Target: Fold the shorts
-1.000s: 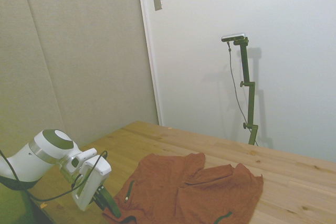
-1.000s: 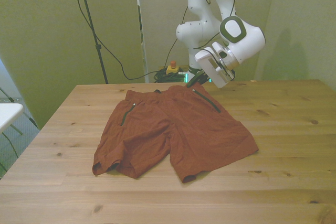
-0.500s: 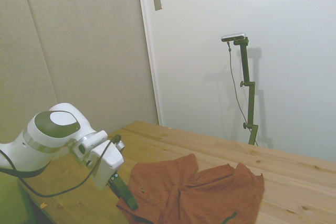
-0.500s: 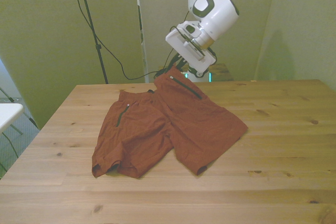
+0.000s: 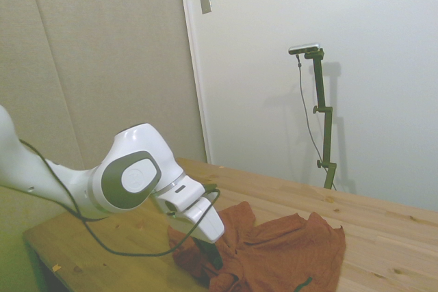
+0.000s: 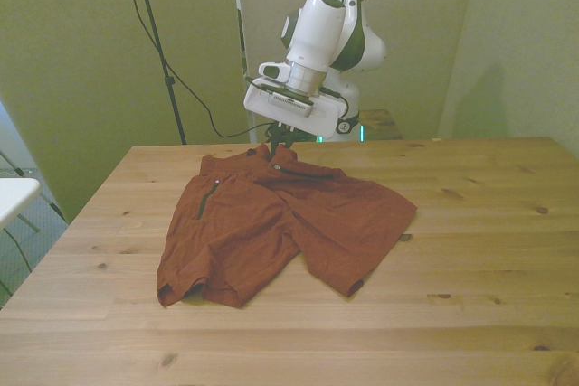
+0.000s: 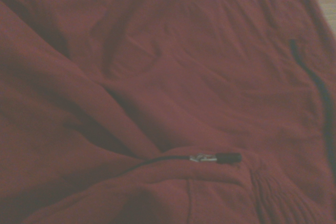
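Shorts (image 6: 271,223): rust-orange, soft, creased; dark zip pockets, dark drawstring (image 7: 210,158). Location: table (image 6: 488,314), centre toward 9 o'clock in the front view. Gripper (image 6: 280,140): fingers pinched on waistband at 12 o'clock. Change: right waist corner has been carried leftward over the middle; the leg trails inward. Fold judged half done, cloth not yet released. Table: knotty pale wood.

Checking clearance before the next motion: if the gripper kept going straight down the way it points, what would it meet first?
Most likely the shorts: the gripper points down at their waistband, with the table beneath.
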Available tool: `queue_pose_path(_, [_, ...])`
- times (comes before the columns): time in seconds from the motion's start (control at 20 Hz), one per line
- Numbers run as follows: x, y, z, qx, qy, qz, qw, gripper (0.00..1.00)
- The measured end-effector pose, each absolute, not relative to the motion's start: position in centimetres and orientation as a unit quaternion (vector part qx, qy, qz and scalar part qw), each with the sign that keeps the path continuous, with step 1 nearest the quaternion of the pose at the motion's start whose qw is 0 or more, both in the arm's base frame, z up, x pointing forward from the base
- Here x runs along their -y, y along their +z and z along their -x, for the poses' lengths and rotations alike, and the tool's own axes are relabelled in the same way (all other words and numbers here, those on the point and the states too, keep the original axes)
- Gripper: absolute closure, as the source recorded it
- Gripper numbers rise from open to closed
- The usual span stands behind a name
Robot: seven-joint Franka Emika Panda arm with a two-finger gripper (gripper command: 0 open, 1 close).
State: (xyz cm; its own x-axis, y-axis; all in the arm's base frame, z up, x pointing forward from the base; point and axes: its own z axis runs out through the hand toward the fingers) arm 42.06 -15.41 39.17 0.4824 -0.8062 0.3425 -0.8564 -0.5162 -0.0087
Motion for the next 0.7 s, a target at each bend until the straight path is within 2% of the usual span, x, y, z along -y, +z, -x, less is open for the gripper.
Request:
queue_pose_path(0.2, [13.3, 41.2, -43.5, 0.467, 0.104, -0.878, -0.013, 1.0])
queue_pose_path(0.4, [11.6, 43.9, -43.2, 0.433, 0.054, -0.894, -0.101, 1.0])
queue_pose_path(0.7, [12.4, 44.4, -42.3, 0.421, 0.02, -0.896, -0.139, 1.0])
